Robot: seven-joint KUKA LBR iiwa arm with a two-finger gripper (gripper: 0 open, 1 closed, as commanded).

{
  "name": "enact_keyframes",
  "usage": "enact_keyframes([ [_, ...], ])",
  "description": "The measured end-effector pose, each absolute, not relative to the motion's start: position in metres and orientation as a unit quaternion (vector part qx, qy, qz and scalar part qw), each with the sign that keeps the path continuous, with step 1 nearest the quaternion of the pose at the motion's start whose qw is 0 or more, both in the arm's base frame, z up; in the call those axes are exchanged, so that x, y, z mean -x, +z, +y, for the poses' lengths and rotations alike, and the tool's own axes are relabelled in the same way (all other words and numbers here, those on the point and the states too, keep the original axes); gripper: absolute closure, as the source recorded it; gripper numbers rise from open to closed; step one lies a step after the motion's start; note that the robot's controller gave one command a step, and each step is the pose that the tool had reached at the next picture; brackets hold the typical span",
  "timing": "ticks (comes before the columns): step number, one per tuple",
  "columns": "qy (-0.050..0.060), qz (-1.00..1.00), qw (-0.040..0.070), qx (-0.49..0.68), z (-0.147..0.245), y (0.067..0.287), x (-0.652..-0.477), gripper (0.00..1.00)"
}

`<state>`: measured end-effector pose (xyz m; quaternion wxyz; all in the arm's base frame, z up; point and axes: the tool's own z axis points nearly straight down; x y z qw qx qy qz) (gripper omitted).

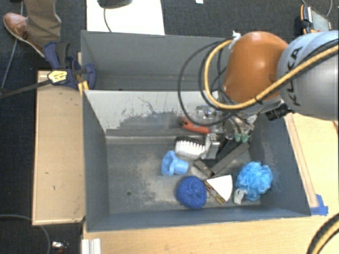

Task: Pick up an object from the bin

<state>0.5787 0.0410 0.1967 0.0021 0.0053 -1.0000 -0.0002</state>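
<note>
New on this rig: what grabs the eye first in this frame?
The arm's big orange cover dominates the upper right, with the tool low beside a white brush mid-bin. Below that, blues stand out on the floor of the grey bin: a dark blue ball near the front wall, a light blue mesh puff at right and a light blue plastic piece. A white wedge lies between ball and puff.

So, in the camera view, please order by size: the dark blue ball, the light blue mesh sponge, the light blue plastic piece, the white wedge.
1. light blue mesh sponge
2. dark blue ball, slightly smaller
3. white wedge and light blue plastic piece: look alike, not ranked
</note>
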Motion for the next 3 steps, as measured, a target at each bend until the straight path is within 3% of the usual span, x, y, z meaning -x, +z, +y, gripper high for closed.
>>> enact_keyframes([
  [1, -0.001, -1.000, -0.002, -0.004, 0.041, 0.201, -0.580, 0.00],
  [2, -0.003, -1.000, -0.008, -0.012, 0.022, 0.078, -0.595, 0.00],
  [3, -0.005, -0.999, -0.011, 0.046, 0.027, 0.077, -0.593, 0.00],
])
